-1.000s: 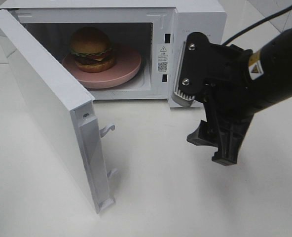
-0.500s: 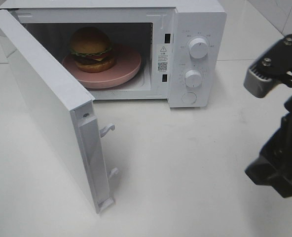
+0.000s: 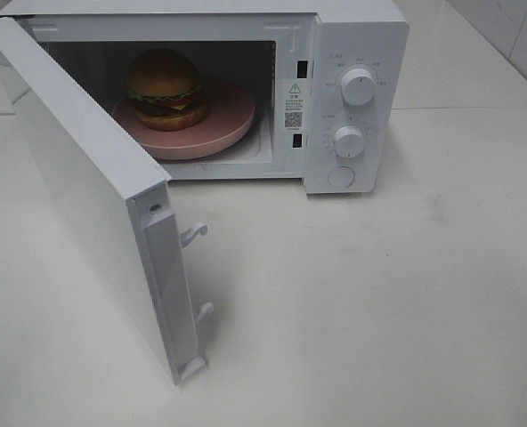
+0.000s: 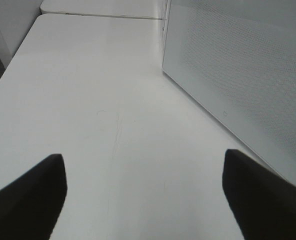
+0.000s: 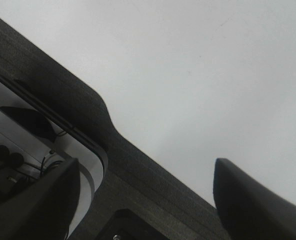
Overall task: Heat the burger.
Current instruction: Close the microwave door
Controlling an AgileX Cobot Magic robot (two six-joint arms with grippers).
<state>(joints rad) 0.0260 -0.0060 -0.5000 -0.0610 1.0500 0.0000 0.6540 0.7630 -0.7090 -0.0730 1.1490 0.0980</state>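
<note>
Your left pincer [image 4: 145,197] is spread wide with nothing between its dark fingertips [image 4: 30,195], hanging over the bare white surface [image 4: 88,100]. The microwave door [image 4: 248,75] with its dotted panel fills the upper right of that wrist frame. Your right pincer [image 5: 148,200] is spread too, nothing in it. There's plain white behind it and a dark frame [image 5: 63,100] cutting diagonally down from the upper left, can't tell what that is.

In the high view, nearest you at lower left is the free edge of the door, swung wide open, with two white latch hooks [image 3: 194,234] poking out to the right. Behind that the microwave [image 3: 357,36] sits across the top of the frame, with two round knobs [image 3: 359,87] one above the other on its right panel and a round button [image 3: 341,176] below them. Deepest in, upper left of centre, the pink plate [image 3: 232,120] lies in the cavity and the burger [image 3: 164,89] sits upright on the plate's left half.
</note>
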